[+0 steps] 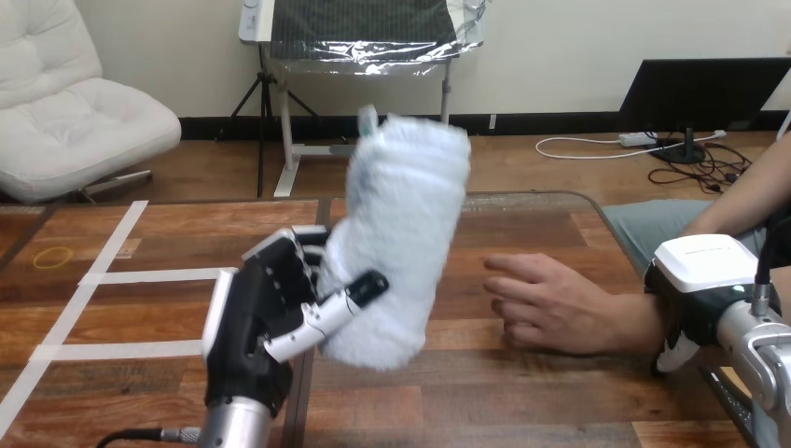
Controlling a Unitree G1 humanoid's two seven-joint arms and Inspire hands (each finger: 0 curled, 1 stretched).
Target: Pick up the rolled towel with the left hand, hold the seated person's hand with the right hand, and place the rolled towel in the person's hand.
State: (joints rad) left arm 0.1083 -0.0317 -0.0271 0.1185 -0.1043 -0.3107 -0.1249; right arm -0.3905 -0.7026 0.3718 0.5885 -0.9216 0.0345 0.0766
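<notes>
Aloft, rolled towel [406, 215] in left hand [254, 322].

From my remote seat this looks like a robotics lab, not a home: the wooden counter [541, 401] is marked out with strips of white tape [154, 276] in lanes and boxes, a small yellow loop [52, 257] lies near its left edge, and my machine left hand [247, 327] stands over it.

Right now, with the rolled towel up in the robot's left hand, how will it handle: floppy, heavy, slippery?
The rolled towel looks soft and fluffy, so it should give under the left hand rather than slip. It stands well above the grip without drooping, so the roll is probably firm and light. Laid down, it might roll.
</notes>
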